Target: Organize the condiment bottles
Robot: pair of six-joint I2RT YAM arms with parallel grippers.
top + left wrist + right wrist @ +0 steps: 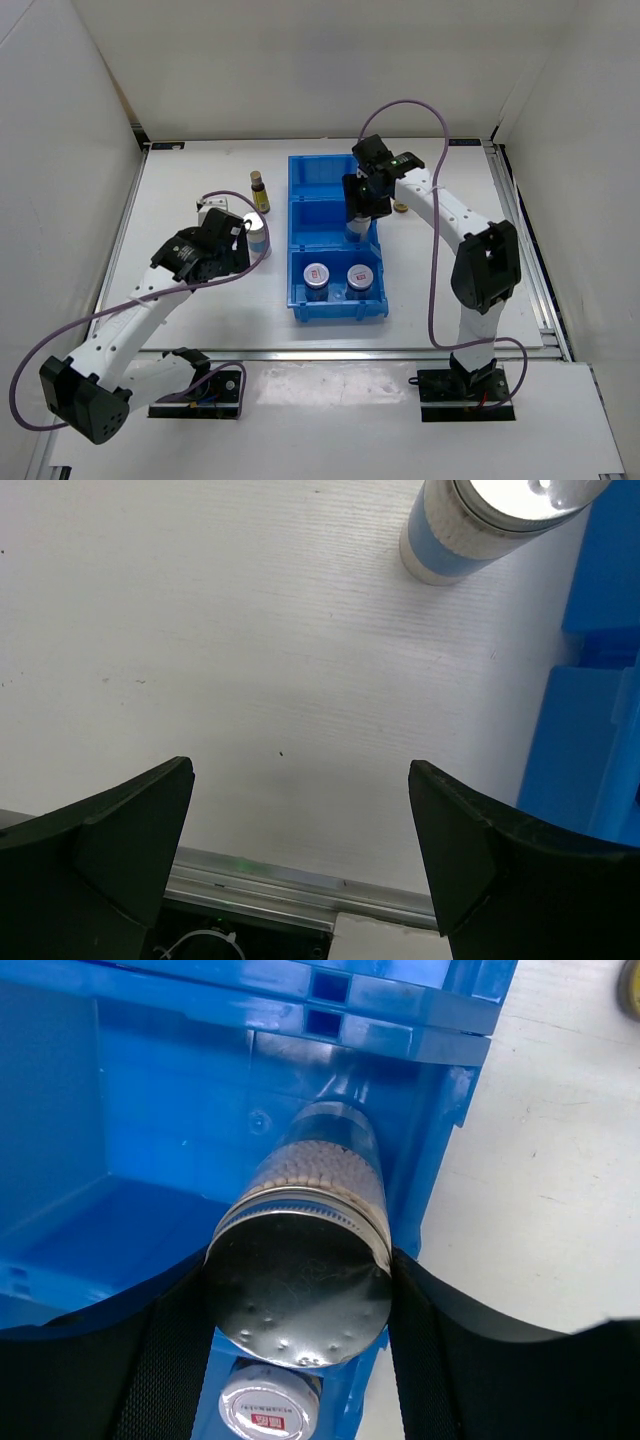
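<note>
My right gripper [360, 208] is letting go of a white-silver cylinder bottle [322, 1175], tilted, in the middle compartment of the blue bin [300, 215]. In the right wrist view my gripper [298, 1300] opens around the bottle at its silver lid. Two short dark jars with red-marked silver lids [316, 276] [360, 277] stand in the near compartment; one lid [268, 1408] shows under the bottle. My left gripper [236, 250] is open and empty beside a second white-silver cylinder [257, 233], which stands ahead of the open fingers [470, 535]. One slim amber bottle [259, 190] stands left of the bin.
A small yellow-brown round thing [399, 207] lies on the table right of the bin. The bin's wall [590, 730] is to the right of my left gripper [300, 770]. White walls enclose the table on three sides.
</note>
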